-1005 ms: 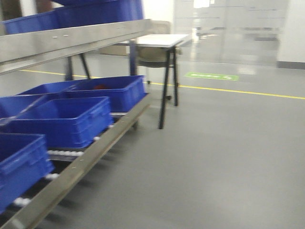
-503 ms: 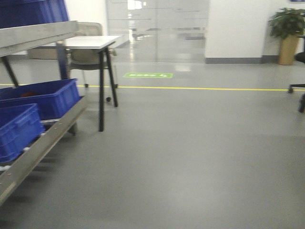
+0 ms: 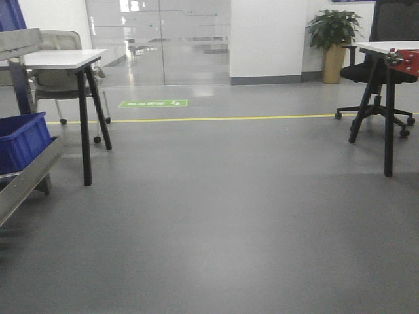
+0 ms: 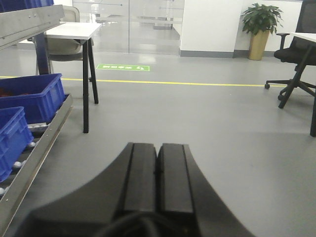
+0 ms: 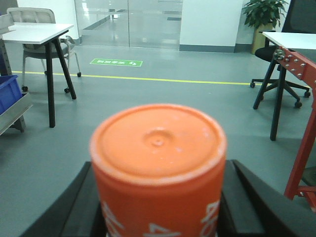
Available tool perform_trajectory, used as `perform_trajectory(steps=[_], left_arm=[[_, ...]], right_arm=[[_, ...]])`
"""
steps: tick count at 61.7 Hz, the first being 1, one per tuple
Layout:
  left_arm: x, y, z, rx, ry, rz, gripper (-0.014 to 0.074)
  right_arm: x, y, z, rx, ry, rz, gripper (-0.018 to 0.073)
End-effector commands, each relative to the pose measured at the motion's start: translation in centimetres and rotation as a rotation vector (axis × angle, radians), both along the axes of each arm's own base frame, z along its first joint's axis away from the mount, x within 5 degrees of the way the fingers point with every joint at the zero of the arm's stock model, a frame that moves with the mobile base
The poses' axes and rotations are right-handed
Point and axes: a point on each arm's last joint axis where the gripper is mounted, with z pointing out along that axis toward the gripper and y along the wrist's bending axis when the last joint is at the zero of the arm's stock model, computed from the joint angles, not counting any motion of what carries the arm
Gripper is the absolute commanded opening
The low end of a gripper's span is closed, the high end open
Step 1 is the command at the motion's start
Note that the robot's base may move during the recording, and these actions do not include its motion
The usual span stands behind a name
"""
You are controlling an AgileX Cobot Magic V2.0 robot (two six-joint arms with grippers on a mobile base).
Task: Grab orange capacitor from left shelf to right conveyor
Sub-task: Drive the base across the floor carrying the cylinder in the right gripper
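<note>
My right claw (image 5: 158, 207) is clamped on the small orange cylindrical capacitor (image 5: 158, 143); its black fingers (image 5: 79, 207) press the cylinder from both sides; the flat round end faces the wrist camera and white print shows low on the side; the capacitor sits in my grip above the grey floor (image 5: 148, 98), apart from both shelf and conveyor. My left claw (image 4: 158, 173) has its two black fingers (image 4: 140, 173) pressed together with nothing between them; it hangs over the same floor.

Near, on the left of the left claw, stands the shiny stainless-steel left shelf (image 4: 42, 143); its sloping rail carries large blue plastic bins (image 4: 34, 96) on white rollers; in the front view only the shelf's end and two bins show at the left edge. Near, on the right of the right claw, stands the red metal frame with silver bolts (image 5: 301, 64) of the right conveyor; its belt is out of sight.

Farther off on the left is a white-topped desk with black legs (image 3: 55, 59), a pale grey chair (image 3: 62, 40) behind it; a yellow floor line (image 3: 216, 119) runs across the room, a green floor marking (image 3: 152, 103) just beyond it; far right stand a potted green plant (image 3: 334, 29) and a black office chair (image 3: 383, 39).
</note>
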Motion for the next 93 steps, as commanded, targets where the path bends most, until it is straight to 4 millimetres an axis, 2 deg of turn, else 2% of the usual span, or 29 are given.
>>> perform_trajectory(steps=[1,93], left_arm=[[-0.15,0.07,1.02,-0.013,-0.105,0.006,-0.0127],[-0.15,0.07,1.02,-0.013,-0.105,0.006,-0.0127]], right_arm=[[0.02,0.00,1.45,-0.004,-0.096,-0.001,0.0066],[0.02,0.00,1.45,-0.004,-0.096,-0.001,0.0066]])
